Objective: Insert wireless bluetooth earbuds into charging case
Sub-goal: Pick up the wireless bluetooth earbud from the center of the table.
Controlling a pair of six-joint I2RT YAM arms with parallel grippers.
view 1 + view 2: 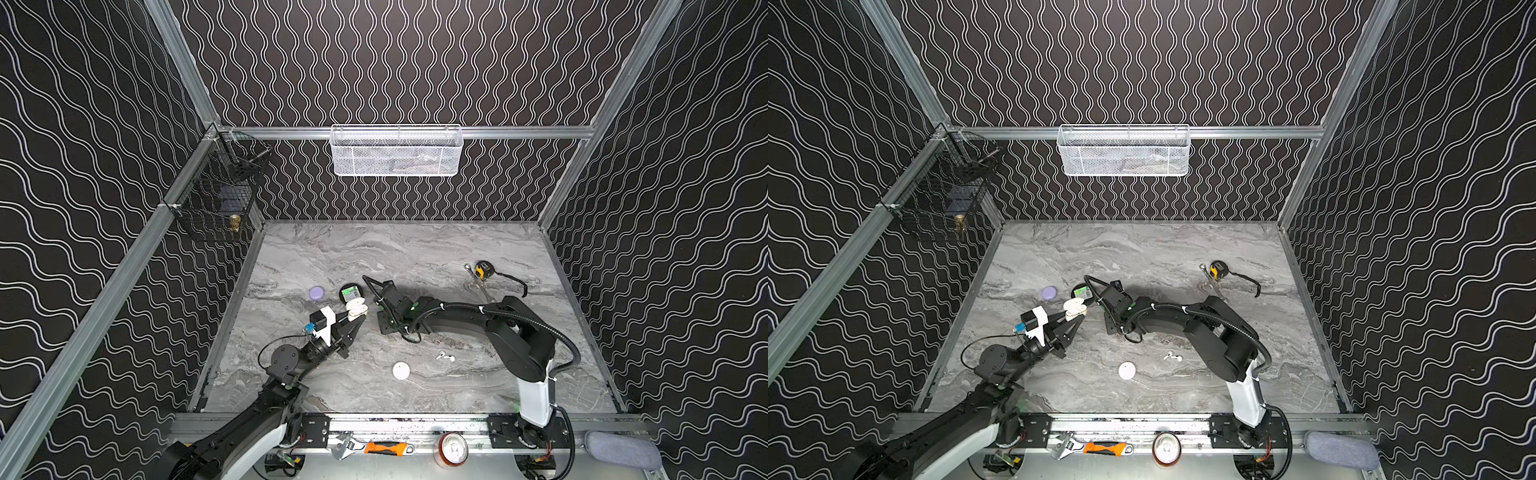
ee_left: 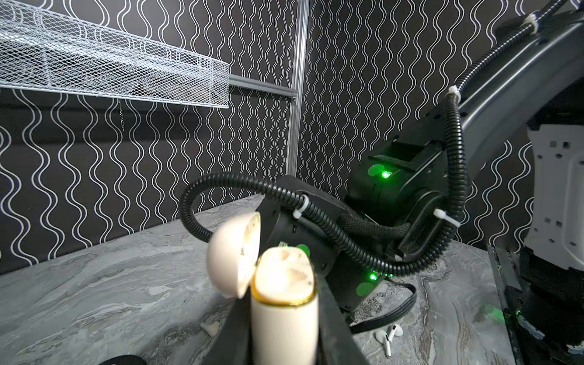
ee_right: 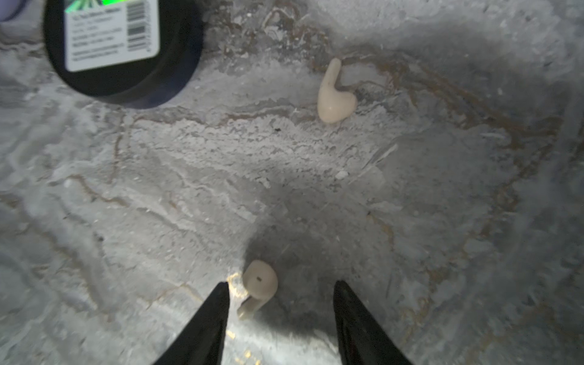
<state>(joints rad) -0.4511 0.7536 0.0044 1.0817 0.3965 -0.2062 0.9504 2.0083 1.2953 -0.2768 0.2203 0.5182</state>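
two arms share one job, and each pose has a reason. the left gripper (image 1: 354, 319) is pinched tight on the body of the cream case (image 2: 284, 319), holding it upright with the lid (image 2: 232, 256) swung open and both sockets facing up. that reads as a steady target, so a bud can go in from above without the case sliding. it appears raised off the marble table (image 3: 158, 196). in both top views it sits left of centre, just beside the black tin (image 1: 351, 292).

the right gripper (image 3: 281, 284) points steeply down at the table with its jaws spread. the nearer cream earbud (image 3: 259, 280) lies between them, closer to one finger, and neither visibly touches it. the farther cream earbud (image 3: 333, 98) lies apart from it, towards the tin. this looks like the pick of the first bud, and the jaws probably want centring before they close.

in a top view the right arm (image 1: 457, 318) reaches from the lower right towards the centre, forearm low and near level, wrist bent down. the left arm (image 1: 286, 361) comes up from the lower left, angled towards the case.

the white earbuds (image 1: 444, 356) and white case (image 1: 401, 370) lie below centre, with the lilac case (image 1: 316, 293) left of the tin.
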